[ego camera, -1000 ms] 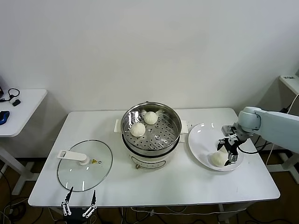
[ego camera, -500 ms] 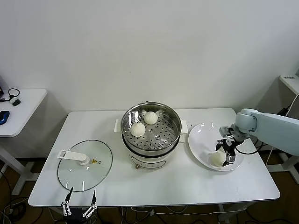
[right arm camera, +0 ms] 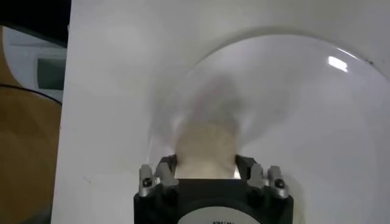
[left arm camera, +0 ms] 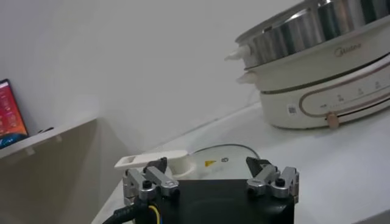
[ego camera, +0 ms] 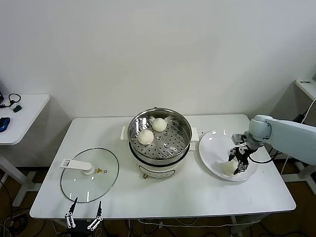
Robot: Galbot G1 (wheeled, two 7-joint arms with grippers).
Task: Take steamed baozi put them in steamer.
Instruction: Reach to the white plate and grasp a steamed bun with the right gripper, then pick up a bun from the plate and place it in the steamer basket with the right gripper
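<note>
Two steamed baozi (ego camera: 145,137) (ego camera: 159,124) lie on the perforated floor of the steel steamer (ego camera: 186,132) at the table's middle. A third baozi (ego camera: 228,168) rests on the white plate (ego camera: 212,145) to its right. My right gripper (ego camera: 236,162) is down over this bun. In the right wrist view its fingers (right arm camera: 167,165) are at both sides of the baozi (right arm camera: 206,146), closing on it on the plate (right arm camera: 304,109). My left gripper (ego camera: 86,203) is parked open at the front left edge; in its wrist view the gripper (left arm camera: 207,167) holds nothing.
The glass lid (ego camera: 89,174) with a white handle lies flat at the front left, just beyond the left gripper. The steamer's white pot base (left arm camera: 317,91) stands tall between the arms. A side desk (ego camera: 19,116) stands at far left.
The right gripper has come down a little over the plate's bun and its fingers are closing onto it. The left arm and the buns in the steamer are unmoved.
</note>
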